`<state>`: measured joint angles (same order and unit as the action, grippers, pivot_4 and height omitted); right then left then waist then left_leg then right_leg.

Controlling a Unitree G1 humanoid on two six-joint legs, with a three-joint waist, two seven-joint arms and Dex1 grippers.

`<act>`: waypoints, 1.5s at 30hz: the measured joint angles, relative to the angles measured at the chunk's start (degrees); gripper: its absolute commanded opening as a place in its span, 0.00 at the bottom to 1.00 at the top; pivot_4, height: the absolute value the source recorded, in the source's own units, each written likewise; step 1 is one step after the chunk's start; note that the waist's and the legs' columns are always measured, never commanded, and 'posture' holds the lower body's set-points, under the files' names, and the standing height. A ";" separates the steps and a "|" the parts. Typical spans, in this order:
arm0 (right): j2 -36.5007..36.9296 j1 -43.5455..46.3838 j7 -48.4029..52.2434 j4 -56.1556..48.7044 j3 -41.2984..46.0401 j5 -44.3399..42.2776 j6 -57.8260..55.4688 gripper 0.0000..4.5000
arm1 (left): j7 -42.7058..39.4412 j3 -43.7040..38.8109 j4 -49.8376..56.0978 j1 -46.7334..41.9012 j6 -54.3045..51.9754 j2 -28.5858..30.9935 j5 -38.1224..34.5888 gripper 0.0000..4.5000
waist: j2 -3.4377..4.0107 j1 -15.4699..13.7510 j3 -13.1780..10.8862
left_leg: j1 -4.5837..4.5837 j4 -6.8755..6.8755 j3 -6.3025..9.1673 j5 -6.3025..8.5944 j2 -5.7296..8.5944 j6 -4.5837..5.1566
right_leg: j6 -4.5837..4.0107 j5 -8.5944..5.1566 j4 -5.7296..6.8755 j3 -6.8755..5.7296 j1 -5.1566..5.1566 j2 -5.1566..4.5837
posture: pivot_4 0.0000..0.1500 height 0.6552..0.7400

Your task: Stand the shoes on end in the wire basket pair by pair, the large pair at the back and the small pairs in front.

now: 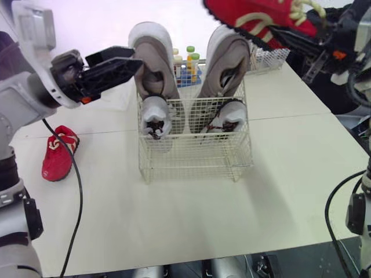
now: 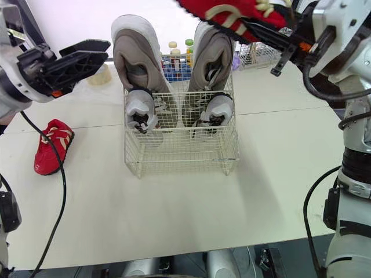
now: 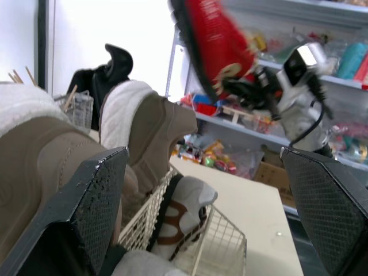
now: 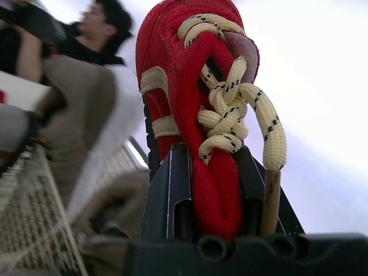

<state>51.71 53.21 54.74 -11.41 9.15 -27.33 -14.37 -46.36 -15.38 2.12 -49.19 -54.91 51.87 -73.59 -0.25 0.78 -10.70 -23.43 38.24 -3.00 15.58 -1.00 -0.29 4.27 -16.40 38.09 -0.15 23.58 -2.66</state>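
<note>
A wire basket (image 1: 194, 153) stands mid-table. Two large tan shoes (image 1: 152, 63) (image 1: 227, 63) stand on end at its back. In front of them sit two small white shoes (image 1: 156, 117) (image 1: 229, 119). High above the basket's right side, my right gripper (image 1: 290, 32) is shut on a small red shoe (image 1: 261, 17) with cream laces (image 4: 233, 109). A second red shoe (image 1: 58, 153) lies on the table to the left. My left gripper (image 1: 119, 66) hovers open at the basket's upper left, holding nothing.
A rack of small bottles (image 1: 186, 65) stands behind the basket. A second wire rack (image 1: 269, 58) sits at the back right. The table's front half (image 1: 191, 226) lies bare. A person (image 4: 98, 29) shows in the right wrist view, shelves (image 3: 322, 86) in the left wrist view.
</note>
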 measured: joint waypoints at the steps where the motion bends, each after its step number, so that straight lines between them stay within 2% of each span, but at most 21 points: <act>1: 0.75 0.43 1.55 -0.98 -0.91 0.01 0.22 0.04 | -0.70 0.20 -0.13 -0.33 -0.71 0.05 0.19 0.98 | -0.01 0.00 0.00 | 0.00 0.00 -0.01 0.00 0.00 0.01 | 0.00 0.00 0.00 0.01 0.00 -0.01 | 1.00 1.00; 6: 4.07 1.47 12.42 -3.13 -7.24 2.39 5.64 0.04 | -3.20 0.73 -0.16 -1.65 -5.31 0.92 0.29 0.98 | -0.12 -0.02 -0.05 | 0.00 0.04 -0.01 0.02 0.02 0.04 | 0.00 0.00 0.00 0.01 -0.01 -0.03 | 1.00 1.00; 10: 3.84 4.59 18.00 -0.38 -11.43 7.50 13.84 0.04 | -3.60 0.67 0.52 -2.16 -10.01 0.90 -2.24 0.98 | -0.15 0.05 -0.07 | 0.00 0.04 0.00 0.01 0.01 0.03 | 0.00 0.00 0.03 0.01 0.00 -0.04 | 1.00 1.00; 14: 0.79 6.41 19.65 2.52 -13.69 10.52 19.45 0.04 | -2.09 0.73 3.06 -1.23 -14.35 0.08 -5.98 0.98 | -0.16 0.18 -0.08 | 0.02 0.04 0.00 -0.06 -0.01 -0.08 | 0.00 0.00 0.04 0.01 0.01 -0.06 | 1.00 1.00; 23: -1.65 7.59 20.02 2.44 -14.87 10.96 19.87 0.04 | 3.03 1.26 6.05 2.31 -18.33 -1.32 -8.22 0.98 | -0.22 -0.03 -0.11 | 0.01 0.05 0.01 -0.13 0.00 -0.20 | 0.00 0.00 0.06 0.00 0.00 -0.11 | 1.00 1.00; 26: -2.23 7.78 20.08 2.16 -14.91 10.90 19.74 0.04 | 3.59 1.26 6.71 3.13 -18.52 -1.40 -8.26 0.79 | -0.21 0.00 -0.11 | 0.01 0.05 0.01 -0.13 0.01 -0.21 | 0.00 0.00 0.06 0.00 0.00 -0.12 | 1.00 1.00; 32: -2.15 7.79 20.65 1.58 -15.00 11.13 18.17 0.04 | 6.13 1.22 6.44 3.64 -18.66 -2.80 -10.75 0.14 | -0.22 0.00 -0.11 | 0.02 0.05 0.01 -0.12 0.01 -0.20 | 0.00 0.00 0.06 0.00 0.00 -0.13 | 1.00 1.00; 33: -2.13 7.79 20.77 1.38 -15.00 11.13 17.86 0.04 | 6.87 1.20 6.33 4.01 -18.66 -3.08 -11.06 0.07 | -0.22 0.00 -0.11 | 0.02 0.05 0.02 -0.13 0.01 -0.20 | 0.00 0.00 0.07 0.00 0.00 -0.13 | 1.00 1.00; 36: -1.73 7.63 21.08 0.27 -14.98 10.48 14.91 0.04 | 8.46 0.98 6.50 5.53 -18.58 -3.84 -12.90 0.06 | -0.22 0.00 -0.11 | 0.02 0.05 0.01 -0.13 0.01 -0.21 | 0.00 0.00 0.07 0.00 0.00 -0.15 | 1.00 1.00; 38: -0.77 7.22 21.02 -1.75 -14.52 6.67 6.99 0.26 | 10.11 0.40 7.60 7.88 -18.11 -4.79 -15.28 0.06 | -0.22 0.00 -0.11 | 0.02 0.05 0.02 -0.13 0.00 -0.21 | 0.00 0.00 0.07 -0.01 0.00 -0.19 | 1.00 1.00; 40: 0.30 7.17 20.16 -2.51 -12.47 0.05 -3.16 0.44 | 11.90 0.01 8.47 9.54 -16.97 -5.68 -17.02 0.06 | -0.22 0.00 -0.12 | 0.01 0.05 0.03 -0.12 0.00 -0.20 | -0.01 0.01 0.07 -0.02 0.00 -0.24 | 1.00 1.00; 45: 4.81 6.71 15.25 -0.27 -2.17 -15.63 -26.72 0.99 | 16.88 -2.91 11.46 13.89 -12.58 -7.18 -20.73 0.06 | -0.24 -0.12 -0.11 | 0.03 0.03 0.08 0.00 0.06 0.02 | -0.05 0.00 0.01 -0.09 -0.07 -0.46 | 1.00 1.00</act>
<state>56.52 59.92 69.99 -11.68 6.97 -42.97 -41.10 -29.48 -18.29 13.58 -35.30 -67.49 44.69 -94.32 -0.49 0.66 -10.81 -23.40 38.27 -2.93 15.58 -0.94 -0.28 4.22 -16.40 38.10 -0.25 23.51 -3.12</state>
